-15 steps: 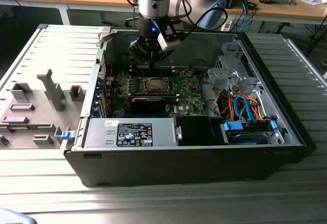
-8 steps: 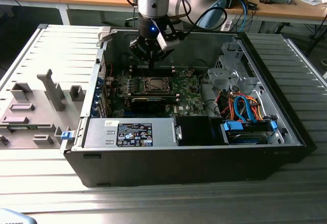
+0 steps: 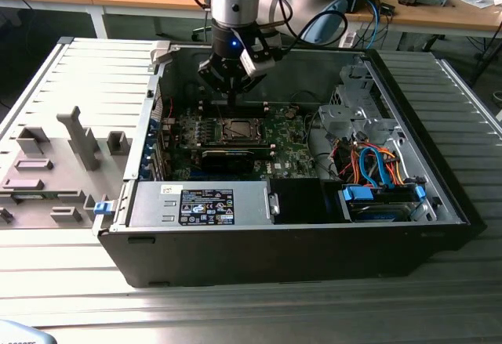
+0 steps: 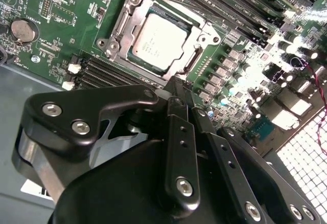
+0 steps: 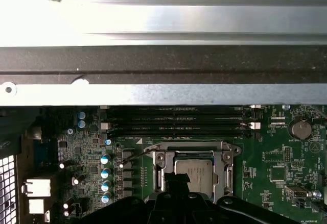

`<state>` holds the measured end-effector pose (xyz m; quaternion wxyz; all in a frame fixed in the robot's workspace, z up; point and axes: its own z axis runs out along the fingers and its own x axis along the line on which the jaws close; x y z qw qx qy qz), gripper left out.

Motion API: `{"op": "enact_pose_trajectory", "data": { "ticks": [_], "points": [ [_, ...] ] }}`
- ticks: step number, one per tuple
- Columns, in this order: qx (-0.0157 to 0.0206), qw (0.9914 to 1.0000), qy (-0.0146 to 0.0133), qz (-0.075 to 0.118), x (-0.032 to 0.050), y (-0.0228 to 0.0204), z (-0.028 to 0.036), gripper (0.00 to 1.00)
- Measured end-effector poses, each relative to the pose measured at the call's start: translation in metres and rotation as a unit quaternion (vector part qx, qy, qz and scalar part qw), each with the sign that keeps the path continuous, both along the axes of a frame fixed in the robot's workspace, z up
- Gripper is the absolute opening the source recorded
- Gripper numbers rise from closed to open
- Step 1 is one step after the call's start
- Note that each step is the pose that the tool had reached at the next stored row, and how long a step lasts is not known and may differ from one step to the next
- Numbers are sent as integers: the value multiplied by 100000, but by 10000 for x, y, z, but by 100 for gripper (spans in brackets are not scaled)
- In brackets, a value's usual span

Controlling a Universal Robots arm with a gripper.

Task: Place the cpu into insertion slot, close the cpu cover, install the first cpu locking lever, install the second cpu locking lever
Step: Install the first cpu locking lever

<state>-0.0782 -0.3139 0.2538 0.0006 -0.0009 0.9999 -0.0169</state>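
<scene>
The small square cpu [image 4: 162, 41] with its silvery-grey metal top lay seated in the dark insertion slot [image 4: 180, 73], near the middle of the green motherboard [image 4: 46, 25]. The thin silvery cpu cover [image 4: 134, 10] lay down around it, framing the chip through its square opening. The black gripper [image 4: 175, 89] hung just above the socket's far side; its fingers appeared drawn close together with nothing between them, though that was hard to confirm.

A thin locking lever [image 5: 134, 156] seemed to stand free beside the socket. If so, a push slightly off it could slip the fingertips onto the cover or the capacitors [image 5: 105, 179] nearby.

The board sat inside an open black computer case [image 3: 298, 250] on a ribbed grey metal table [image 3: 235, 305]. A wooden desk [image 3: 439, 11] with cables stood behind.
</scene>
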Motion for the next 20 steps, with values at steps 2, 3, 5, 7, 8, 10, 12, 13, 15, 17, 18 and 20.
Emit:
{"op": "enact_pose_trajectory", "data": {
  "ticks": [2,3,5,7,8,10,12,13,15,17,18,20],
  "points": [
    [-3,100000,3,1,0,7,0,11],
    [-3,100000,3,0,0,11,0,11],
    [-6,100000,4,-1,-2,20,-1,11],
    [-1,100000,4,1,-4,26,-2,11],
    [-3,100000,4,0,-5,28,-2,11],
    [0,100000,1,2,-9,34,-3,11],
    [-3,100000,1,-2,-16,39,-3,11],
    [0,100000,4,-1,-21,41,-3,11],
    [-1,100000,2,2,-33,48,-3,11],
    [-1,100000,4,-1,-53,57,-3,11],
    [1,100000,1,0,-64,60,-3,11],
    [7,100000,-6,0,-92,65,-4,11]
  ]
}}
